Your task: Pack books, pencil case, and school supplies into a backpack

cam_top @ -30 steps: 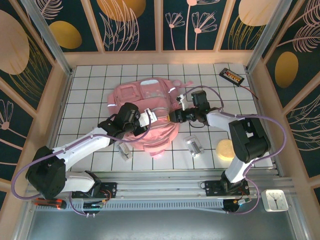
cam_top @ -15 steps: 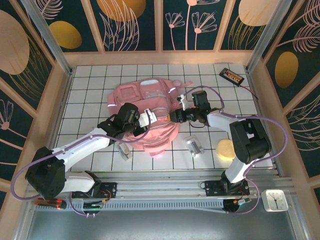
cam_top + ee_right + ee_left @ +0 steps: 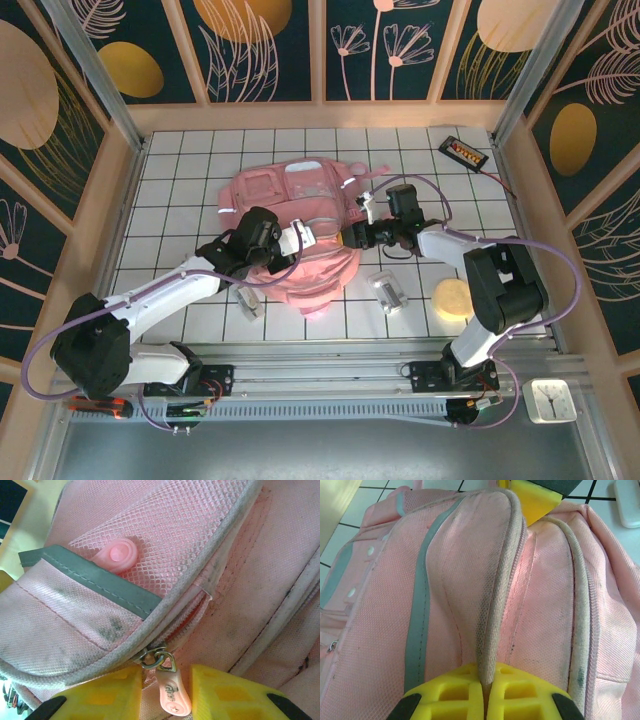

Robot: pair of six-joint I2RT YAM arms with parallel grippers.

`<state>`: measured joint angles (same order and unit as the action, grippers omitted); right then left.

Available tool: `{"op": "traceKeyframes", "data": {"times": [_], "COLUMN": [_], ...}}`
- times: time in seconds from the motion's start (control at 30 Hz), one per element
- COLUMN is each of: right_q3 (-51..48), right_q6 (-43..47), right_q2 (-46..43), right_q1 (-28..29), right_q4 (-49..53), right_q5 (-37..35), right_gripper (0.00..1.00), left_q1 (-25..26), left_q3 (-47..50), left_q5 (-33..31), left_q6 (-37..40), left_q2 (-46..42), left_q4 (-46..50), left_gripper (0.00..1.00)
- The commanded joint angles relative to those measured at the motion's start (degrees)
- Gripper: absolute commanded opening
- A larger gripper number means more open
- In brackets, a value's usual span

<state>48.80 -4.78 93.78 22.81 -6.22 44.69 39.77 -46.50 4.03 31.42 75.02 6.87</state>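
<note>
**Table** (image 3: 180, 200): white top ruled by dark lines into squares. Pale wooden walls stand at the back and both sides, and a metal rail runs along the near edge.

Lying on it:
- **Backpack** (image 3: 300, 190): large, soft, pale pink, with glossy clear-fronted pockets. It lies flat at mid-table, slightly left of centre.
- **Clip-like piece** (image 3: 388, 292): small and silver-grey, just right of the backpack's near end and apart from it.
- **Second small piece** (image 3: 250, 304): silver-grey, by the backpack's near-left corner.
- **Pad** (image 3: 450, 298): flat, pale tan, near right, beside the clip-like piece and partly hidden.
- **Black slab** (image 3: 463, 151): has an orange label and lies askew in the far right corner. A thin cable (image 3: 497, 176) trails from it toward the right wall.
</note>
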Motion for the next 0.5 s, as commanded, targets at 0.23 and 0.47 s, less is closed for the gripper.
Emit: {"op": "traceKeyframes", "data": {"times": [0.23,0.47], "right_q3": [-3.3,-5.1], "right_q6": [-0.4,-7.5], "right_q2": [-4.9,-4.5], "right_q1": [-0.9,-2.2], "right_q4": [-1.6,-7.7], "right_q5": [3.2,9.2], "right_gripper": [0.27,0.29], "left_q1": [1.2,1.2], "left_q3": [-2.1,-1.8], "left_q5": [4.3,4.2], "left_q6": [0.8,1.2], "left_q2": [0.5,0.5], "left_q4": [-1.6,-1.8], "left_gripper": [0.00,0.00]}}
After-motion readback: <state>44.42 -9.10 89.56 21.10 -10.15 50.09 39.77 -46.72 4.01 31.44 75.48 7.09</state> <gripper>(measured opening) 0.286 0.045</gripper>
